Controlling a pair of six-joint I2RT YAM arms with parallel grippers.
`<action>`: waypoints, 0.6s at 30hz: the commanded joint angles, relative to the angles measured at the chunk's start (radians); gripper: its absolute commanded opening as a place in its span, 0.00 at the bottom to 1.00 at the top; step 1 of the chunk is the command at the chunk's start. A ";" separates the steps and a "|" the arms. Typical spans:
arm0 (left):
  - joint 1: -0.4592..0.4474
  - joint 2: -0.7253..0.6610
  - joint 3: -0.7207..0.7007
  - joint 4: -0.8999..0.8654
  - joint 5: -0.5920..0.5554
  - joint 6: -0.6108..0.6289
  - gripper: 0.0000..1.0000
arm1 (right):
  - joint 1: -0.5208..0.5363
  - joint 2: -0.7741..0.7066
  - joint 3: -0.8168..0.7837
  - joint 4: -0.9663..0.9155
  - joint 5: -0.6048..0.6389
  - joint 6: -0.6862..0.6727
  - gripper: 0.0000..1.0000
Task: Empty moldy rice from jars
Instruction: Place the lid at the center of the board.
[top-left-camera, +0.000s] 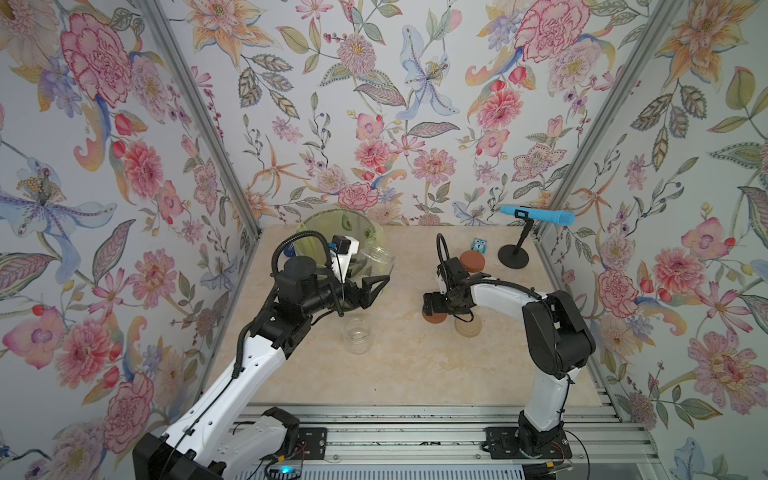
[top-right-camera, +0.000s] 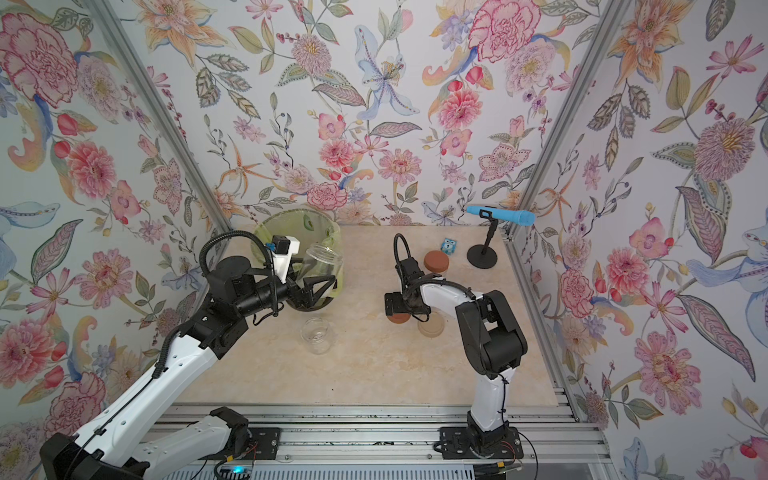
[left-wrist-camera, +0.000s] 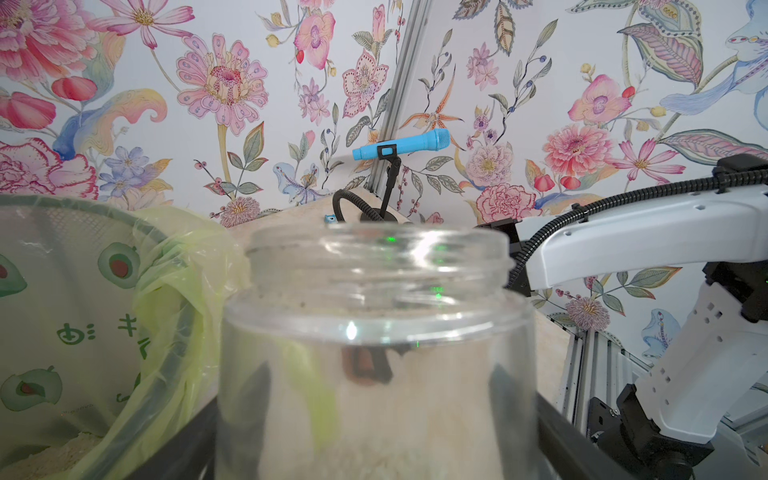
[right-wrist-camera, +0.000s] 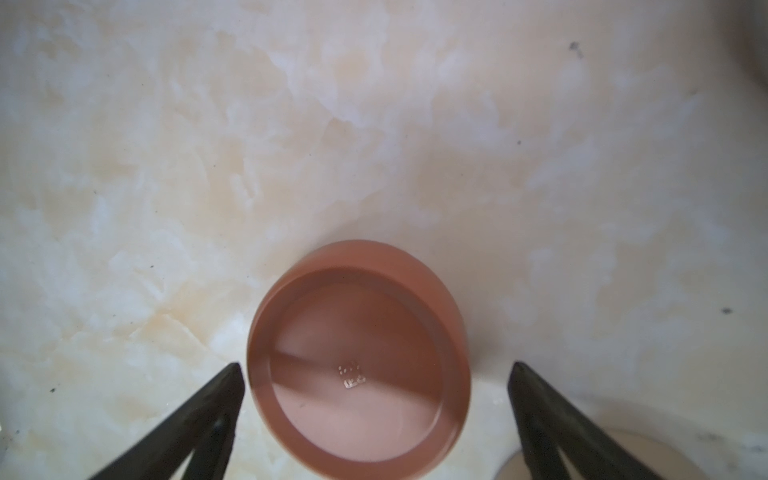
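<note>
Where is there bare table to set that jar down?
Widest: the near half of the table, in front of the empty jar and beige lid. Also the back middle, between bin and far reddish lid. Crowded around the right end effector, by the near reddish lid.

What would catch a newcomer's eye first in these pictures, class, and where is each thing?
Loud floral wallpaper covers every wall around the marble table. At the back, the left gripper holds a clear glass jar beside the green-lined bin, while the right gripper stands open above an upturned reddish-brown lid on the table. A bright blue microphone sits on a stand in the back corner beyond the right arm.
</note>
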 joint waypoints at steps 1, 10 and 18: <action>0.015 -0.013 0.042 0.026 -0.027 0.043 0.00 | 0.021 -0.044 0.054 -0.059 0.009 -0.024 1.00; 0.019 -0.006 0.084 -0.015 -0.070 0.085 0.00 | 0.040 -0.099 0.164 -0.134 -0.101 -0.045 1.00; 0.028 0.009 0.127 -0.044 -0.111 0.114 0.00 | 0.043 -0.131 0.300 -0.179 -0.234 -0.013 1.00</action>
